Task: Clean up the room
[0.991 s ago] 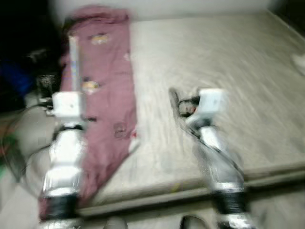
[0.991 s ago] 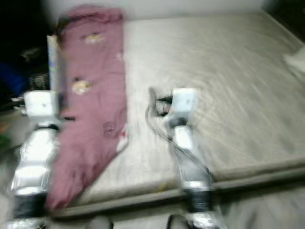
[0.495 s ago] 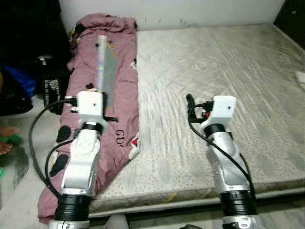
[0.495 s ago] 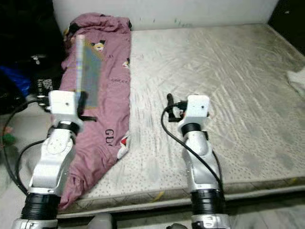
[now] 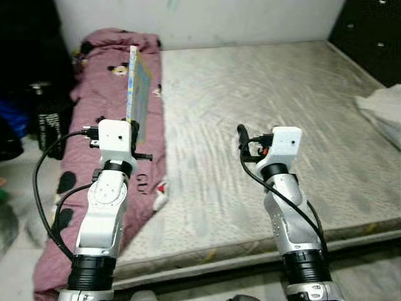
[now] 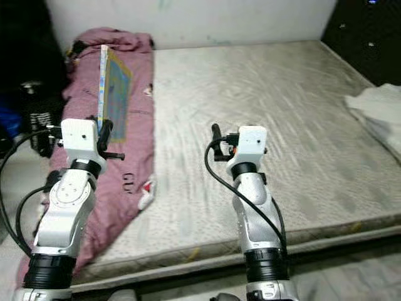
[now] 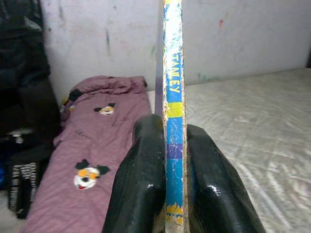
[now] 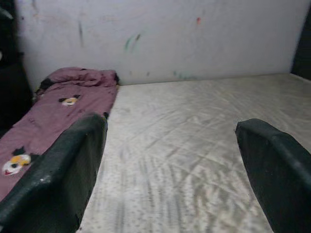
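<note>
My left gripper (image 7: 173,127) is shut on a thin, worn book (image 5: 136,84) with a blue and yellow spine (image 7: 173,97). It holds the book upright on edge above a pink blanket (image 5: 94,100) printed with cartoon mice. The blanket lies along the left side of a bare grey mattress (image 5: 282,88). My right gripper (image 8: 170,150) hangs open over the middle of the mattress with nothing between its fingers (image 8: 73,165). In the left eye view one black finger (image 5: 241,135) of it shows.
A white cloth (image 5: 382,106) lies at the mattress's right edge. A dark cabinet (image 5: 369,28) stands at the far right corner. Black bags (image 5: 44,110) sit on the floor left of the blanket. A white wall (image 5: 219,19) runs behind the mattress.
The camera has swung to the right and the blur has cleared, so more of the white cloth shows. The left gripper still holds the book upright. The right gripper stays open.
</note>
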Available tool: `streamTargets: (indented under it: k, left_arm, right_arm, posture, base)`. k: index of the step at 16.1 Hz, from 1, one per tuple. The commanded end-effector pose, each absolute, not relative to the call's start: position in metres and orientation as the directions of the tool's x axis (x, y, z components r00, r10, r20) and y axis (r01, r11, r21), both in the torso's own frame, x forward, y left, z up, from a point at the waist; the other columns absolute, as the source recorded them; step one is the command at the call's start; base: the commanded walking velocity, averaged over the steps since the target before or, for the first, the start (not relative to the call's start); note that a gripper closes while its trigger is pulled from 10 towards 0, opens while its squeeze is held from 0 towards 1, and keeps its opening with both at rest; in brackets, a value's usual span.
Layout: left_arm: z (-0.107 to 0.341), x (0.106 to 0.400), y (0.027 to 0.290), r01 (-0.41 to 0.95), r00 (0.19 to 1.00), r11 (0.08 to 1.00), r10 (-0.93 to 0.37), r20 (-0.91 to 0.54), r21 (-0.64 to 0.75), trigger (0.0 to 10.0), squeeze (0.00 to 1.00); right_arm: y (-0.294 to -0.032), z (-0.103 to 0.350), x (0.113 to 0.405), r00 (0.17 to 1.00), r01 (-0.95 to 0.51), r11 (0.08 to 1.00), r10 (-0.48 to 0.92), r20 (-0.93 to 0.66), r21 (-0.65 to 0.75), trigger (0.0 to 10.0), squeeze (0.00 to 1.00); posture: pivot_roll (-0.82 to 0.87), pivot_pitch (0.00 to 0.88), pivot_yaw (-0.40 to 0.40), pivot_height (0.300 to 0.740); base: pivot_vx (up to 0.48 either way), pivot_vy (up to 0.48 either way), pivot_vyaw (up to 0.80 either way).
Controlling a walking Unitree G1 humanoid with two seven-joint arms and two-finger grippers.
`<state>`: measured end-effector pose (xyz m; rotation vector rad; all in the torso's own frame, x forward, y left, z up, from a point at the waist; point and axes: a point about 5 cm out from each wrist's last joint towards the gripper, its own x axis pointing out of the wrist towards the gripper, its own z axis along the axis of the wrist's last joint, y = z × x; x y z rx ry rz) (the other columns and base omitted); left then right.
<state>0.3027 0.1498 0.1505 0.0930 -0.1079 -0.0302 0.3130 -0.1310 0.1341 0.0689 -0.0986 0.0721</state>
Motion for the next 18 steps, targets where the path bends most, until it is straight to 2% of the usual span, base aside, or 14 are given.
streamTargets:
  k: [1,10,18]
  left_arm:
    - [0.1624,0.3030,0.1524,0.015,0.986,0.995,-0.031,0.167,0.097,10.0,0.00]
    - [0.1623,0.3031,0.1516,0.021,0.984,0.996,-0.036,0.172,0.089,10.0,0.00]
    - [0.1644,0.3030,0.1490,0.032,0.979,0.998,-0.043,0.198,0.057,10.0,0.00]
  right_arm:
    - [-0.1265,0.1377,0.3150,0.989,-0.097,0.995,0.093,0.118,0.036,10.0,0.00]
    - [-0.1292,0.1361,0.3167,0.992,-0.076,0.996,0.071,0.107,0.042,10.0,0.00]
    - [-0.1301,0.1358,0.3184,0.992,-0.069,0.996,0.063,0.109,0.052,10.0,0.00]
  posture:
    - [0.05,0.000,0.019,0.740]
    - [0.05,0.000,0.015,0.740]
    - [0.05,0.000,0.011,0.740]
  base:
    - [0.000,-0.375,0.64]
    - [0.000,-0.387,0.07]
    - [0.000,0.000,0.00]
